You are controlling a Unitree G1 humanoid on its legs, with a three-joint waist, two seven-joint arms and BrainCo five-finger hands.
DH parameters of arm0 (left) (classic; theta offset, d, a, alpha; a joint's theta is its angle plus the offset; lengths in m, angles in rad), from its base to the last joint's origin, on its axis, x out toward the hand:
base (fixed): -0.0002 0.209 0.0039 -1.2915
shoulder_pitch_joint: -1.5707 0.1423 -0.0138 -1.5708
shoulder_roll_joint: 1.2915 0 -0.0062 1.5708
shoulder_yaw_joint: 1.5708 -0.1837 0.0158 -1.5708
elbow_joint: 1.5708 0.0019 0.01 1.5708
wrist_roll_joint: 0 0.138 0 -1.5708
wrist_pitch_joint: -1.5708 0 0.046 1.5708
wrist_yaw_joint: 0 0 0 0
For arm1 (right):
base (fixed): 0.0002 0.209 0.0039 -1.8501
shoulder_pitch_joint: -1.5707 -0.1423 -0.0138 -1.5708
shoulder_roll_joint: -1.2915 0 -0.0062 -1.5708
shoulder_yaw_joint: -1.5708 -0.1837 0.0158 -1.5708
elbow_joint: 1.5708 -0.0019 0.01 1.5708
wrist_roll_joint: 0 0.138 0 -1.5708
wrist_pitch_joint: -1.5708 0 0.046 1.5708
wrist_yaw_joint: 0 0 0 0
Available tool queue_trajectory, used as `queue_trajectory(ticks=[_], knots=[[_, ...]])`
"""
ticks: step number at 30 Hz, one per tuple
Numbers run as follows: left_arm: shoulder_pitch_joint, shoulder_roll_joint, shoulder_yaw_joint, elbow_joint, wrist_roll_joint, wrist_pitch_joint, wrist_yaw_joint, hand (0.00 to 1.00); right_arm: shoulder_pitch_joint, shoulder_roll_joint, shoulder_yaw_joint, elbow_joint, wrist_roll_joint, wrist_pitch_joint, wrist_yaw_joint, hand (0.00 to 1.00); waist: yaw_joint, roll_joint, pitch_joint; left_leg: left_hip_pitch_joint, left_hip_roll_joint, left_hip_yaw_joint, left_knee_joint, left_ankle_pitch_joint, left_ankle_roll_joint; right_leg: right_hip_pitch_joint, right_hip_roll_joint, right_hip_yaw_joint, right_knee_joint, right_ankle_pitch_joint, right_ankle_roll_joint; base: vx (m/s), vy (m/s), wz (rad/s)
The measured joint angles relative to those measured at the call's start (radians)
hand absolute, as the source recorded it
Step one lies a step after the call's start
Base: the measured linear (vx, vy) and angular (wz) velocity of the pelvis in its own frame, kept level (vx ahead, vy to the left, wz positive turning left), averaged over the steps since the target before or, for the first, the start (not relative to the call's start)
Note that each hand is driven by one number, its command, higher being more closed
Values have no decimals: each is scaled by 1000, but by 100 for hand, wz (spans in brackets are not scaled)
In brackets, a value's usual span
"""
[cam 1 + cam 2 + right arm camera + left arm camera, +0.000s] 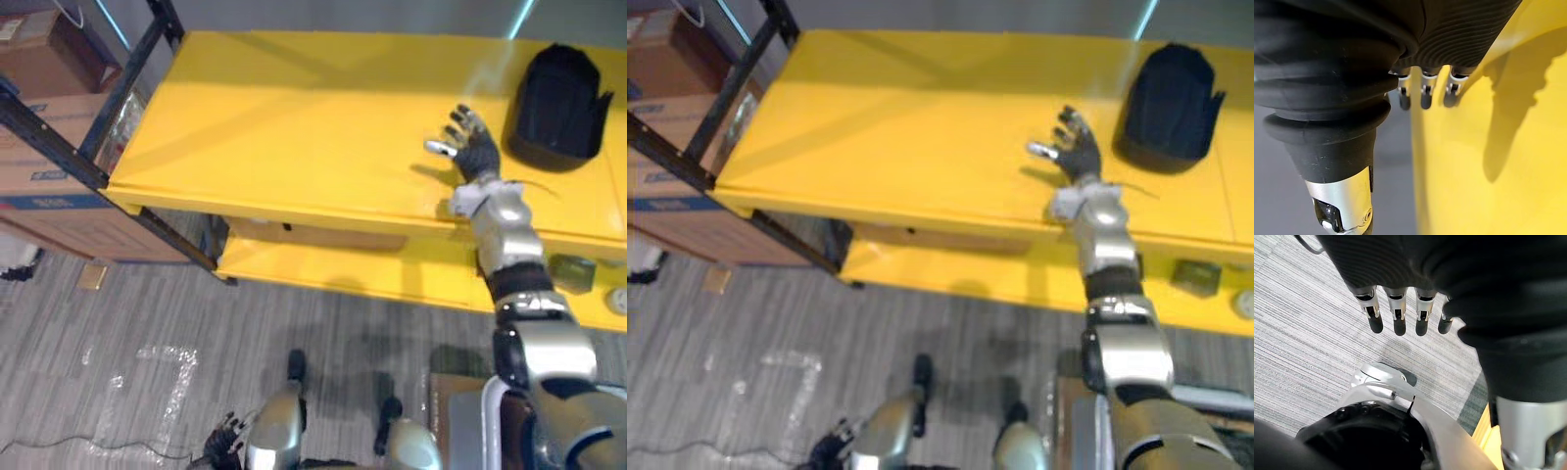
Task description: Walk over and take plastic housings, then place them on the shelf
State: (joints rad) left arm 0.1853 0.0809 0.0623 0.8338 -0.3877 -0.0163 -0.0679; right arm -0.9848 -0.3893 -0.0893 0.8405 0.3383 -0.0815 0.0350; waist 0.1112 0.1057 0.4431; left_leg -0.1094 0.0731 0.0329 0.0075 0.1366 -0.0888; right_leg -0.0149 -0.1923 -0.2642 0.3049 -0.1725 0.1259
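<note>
One plastic housing (556, 106) on shelf (294, 127), just beyond right hand (477, 149), fingers (460, 117) spread, empty

Yellow shelf (294, 127) over grey carpet (147, 313)

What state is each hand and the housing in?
Black domed plastic housing: resting on yellow shelf top, unheld.
Right hand: open, fingers spread, empty, over the shelf beside the housing, not touching it.
Left hand: open, empty, hanging low over grey floor.
</note>
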Motion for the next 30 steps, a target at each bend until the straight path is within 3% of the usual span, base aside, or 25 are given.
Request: queue_trajectory(ticks=[4, 10, 13, 22, 30], knots=[[0, -8, -6, -2, -8, 2, 6, 0, -22, 4, -37, -42, 2, 1, -98, 0, 14, 5, 1, -32, -26, 3, 1, 3, -4, -81, -49, 0, 128, -67, 1, -15, -17, 15], [0, -9, -7, -1, -9, 2, 1, 0, -61, 1, -41, -78, 10, 19, -129, 0, 18, 5, 1, -55, -39, 6, 2, 19, -4, -137, -77, 3, 213, -114, -4, 49, -53, 6], [0, -9, -7, -2, -9, 0, -1, 0, -67, 0, -61, -83, 10, 19, -153, 0, 17, 5, 1, -54, -42, 7, 2, 19, -4, -143, -87, -4, 231, -123, -3, 46, -46, 2], [-1, -9, -19, -1, -44, -21, -2, 0, -89, -10, -120, -83, 2, 19, -338, 0, 16, 8, 0, -54, -42, 20, 8, 15, -3, -144, -90, -2, 232, -127, -3, -3, 0, 0], [-9, -8, -29, -1, -45, -28, 0, 0, -98, -10, -125, -83, 2, 19, -404, 0, 14, 14, -4, -68, -36, 32, 30, 6, -2, -161, -85, 16, 234, -123, -4, -21, -9, -6]])
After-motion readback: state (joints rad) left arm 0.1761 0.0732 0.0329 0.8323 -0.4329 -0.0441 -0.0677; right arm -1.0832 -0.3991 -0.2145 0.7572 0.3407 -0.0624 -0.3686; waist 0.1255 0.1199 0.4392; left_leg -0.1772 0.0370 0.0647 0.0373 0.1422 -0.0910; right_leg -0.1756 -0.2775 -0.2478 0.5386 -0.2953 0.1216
